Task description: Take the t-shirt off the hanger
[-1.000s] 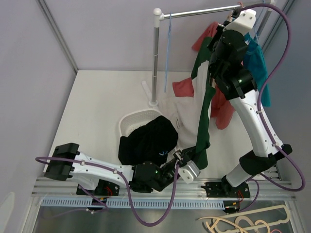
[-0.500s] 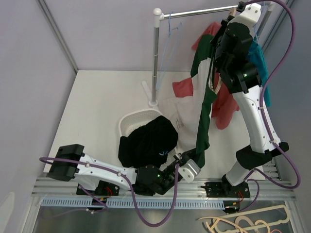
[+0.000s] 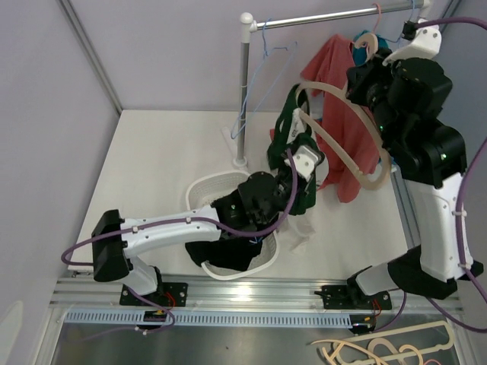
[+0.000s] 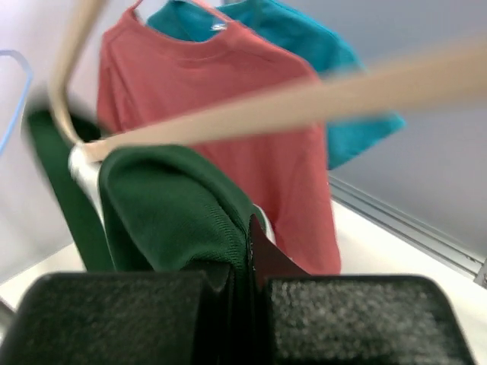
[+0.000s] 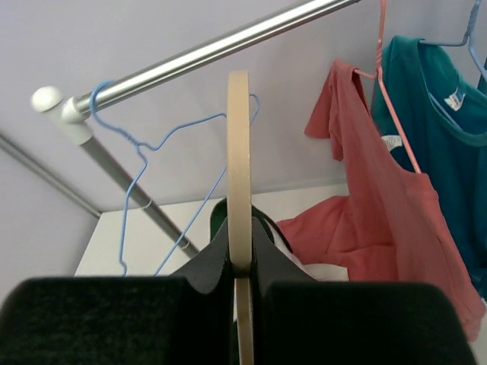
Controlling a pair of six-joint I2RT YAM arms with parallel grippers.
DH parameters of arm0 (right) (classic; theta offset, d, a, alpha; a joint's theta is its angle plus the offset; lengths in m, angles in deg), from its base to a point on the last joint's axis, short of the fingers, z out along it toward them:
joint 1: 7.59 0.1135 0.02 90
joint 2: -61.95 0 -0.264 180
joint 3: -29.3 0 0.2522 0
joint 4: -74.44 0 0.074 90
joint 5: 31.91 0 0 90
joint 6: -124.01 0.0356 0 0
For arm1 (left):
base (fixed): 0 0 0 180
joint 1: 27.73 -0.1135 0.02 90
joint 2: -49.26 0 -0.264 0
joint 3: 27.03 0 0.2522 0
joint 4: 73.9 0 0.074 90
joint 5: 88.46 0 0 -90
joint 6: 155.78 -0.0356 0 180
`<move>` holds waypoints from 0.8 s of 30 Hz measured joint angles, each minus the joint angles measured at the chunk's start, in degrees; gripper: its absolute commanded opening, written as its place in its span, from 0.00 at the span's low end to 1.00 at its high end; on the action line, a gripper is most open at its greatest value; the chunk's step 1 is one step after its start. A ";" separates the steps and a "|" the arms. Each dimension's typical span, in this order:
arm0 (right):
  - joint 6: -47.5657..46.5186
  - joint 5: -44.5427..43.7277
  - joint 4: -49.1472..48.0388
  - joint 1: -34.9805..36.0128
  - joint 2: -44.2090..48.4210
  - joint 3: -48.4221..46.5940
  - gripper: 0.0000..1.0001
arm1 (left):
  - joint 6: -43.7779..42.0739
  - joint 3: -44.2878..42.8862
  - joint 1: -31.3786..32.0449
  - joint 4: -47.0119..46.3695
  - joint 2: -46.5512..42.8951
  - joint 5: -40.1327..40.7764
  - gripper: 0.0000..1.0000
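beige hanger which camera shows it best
The top view: the whole loop of the beige hanger shows, one end in the green shirt. The left wrist view catches only blurred beige bars above the shirt. The right wrist view sees it edge-on, a thin strip clamped in the right pincer.

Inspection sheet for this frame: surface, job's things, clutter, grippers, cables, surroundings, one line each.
Surface: white table, basket holding black garment.
Job's things: green t-shirt bunched at one end of beige hanger, both off the rail.
Clutter: spare hangers beyond the near edge.
Grippers: left gripper shut on green t-shirt; right gripper shut on beige hanger.
Cables: purple cables along both arms.
Surroundings: rail with red t-shirt, teal t-shirt, blue wire hanger.
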 measured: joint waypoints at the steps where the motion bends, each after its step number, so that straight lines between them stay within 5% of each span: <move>1: 0.00 0.76 0.98 0.17 1.11 0.11 0.00 | 0.87 -1.29 -1.01 1.68 0.00 -0.33 0.01; 13: -6.45 2.62 -8.79 0.70 15.17 20.50 0.00 | 7.93 -13.66 -6.60 24.24 0.81 -3.02 0.01; 24: -12.81 7.06 -24.41 -2.38 6.97 21.77 0.00 | 4.26 -38.07 -6.56 35.69 -3.63 -6.14 0.01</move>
